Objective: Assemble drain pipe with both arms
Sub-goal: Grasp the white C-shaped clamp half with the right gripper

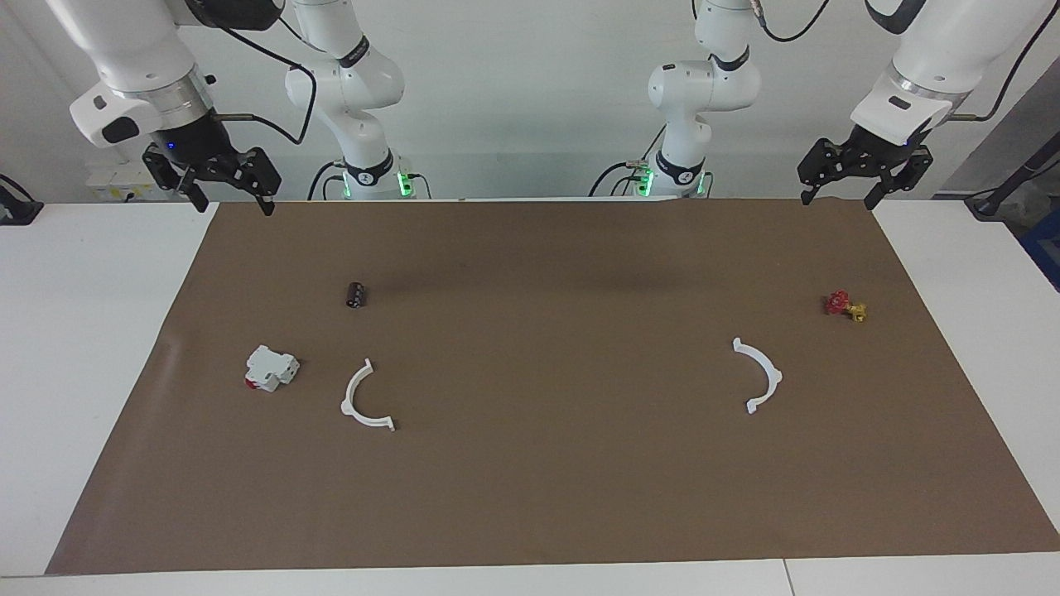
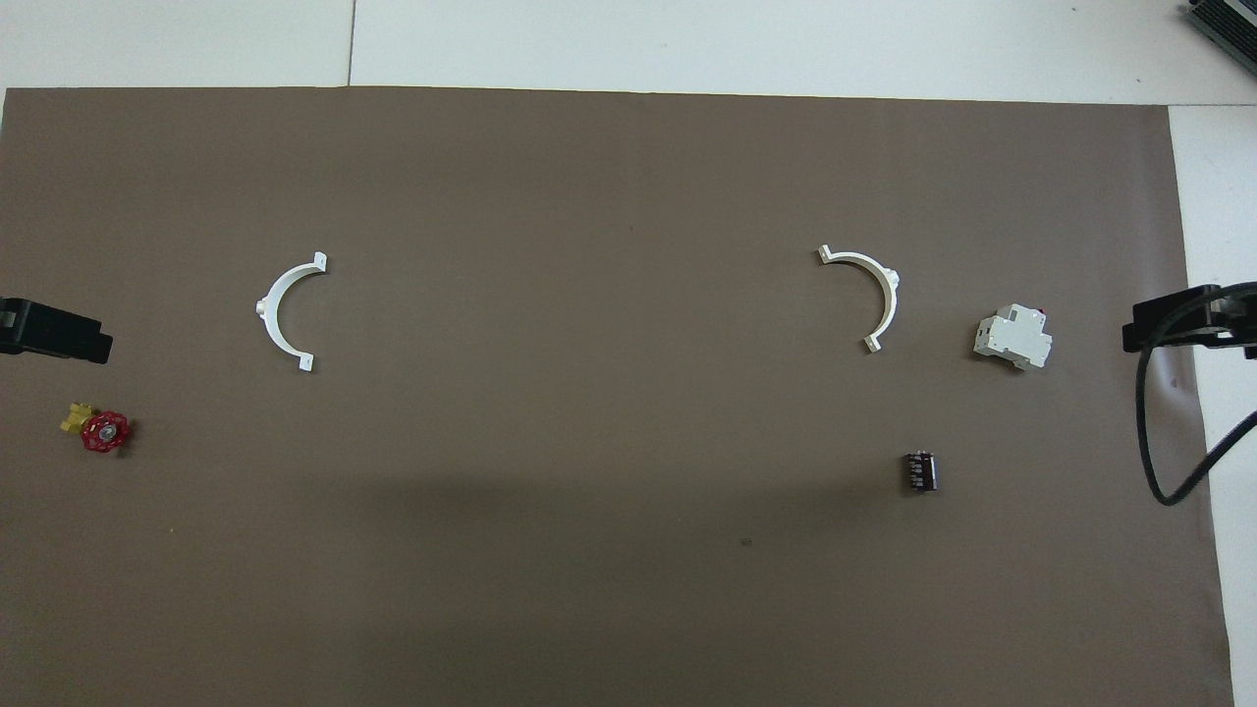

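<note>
The drain pipe lies as two separate white half-ring arcs on the brown mat. One arc (image 1: 347,404) (image 2: 892,295) lies toward the right arm's end, beside a white blocky part. The other arc (image 1: 777,377) (image 2: 267,309) lies toward the left arm's end, a little farther from the robots than a small valve. My left gripper (image 1: 836,199) is open and empty, raised over the mat's edge at its own end. My right gripper (image 1: 234,203) is open and empty, raised over the mat's edge at its own end. Both arms wait.
A white blocky part with a red end (image 1: 271,368) (image 2: 1011,339) lies beside the right-end arc. A small dark cylinder (image 1: 357,295) (image 2: 920,471) lies nearer to the robots than that arc. A red-and-yellow valve (image 1: 845,306) (image 2: 103,430) lies at the left arm's end. The brown mat (image 1: 546,497) covers the table.
</note>
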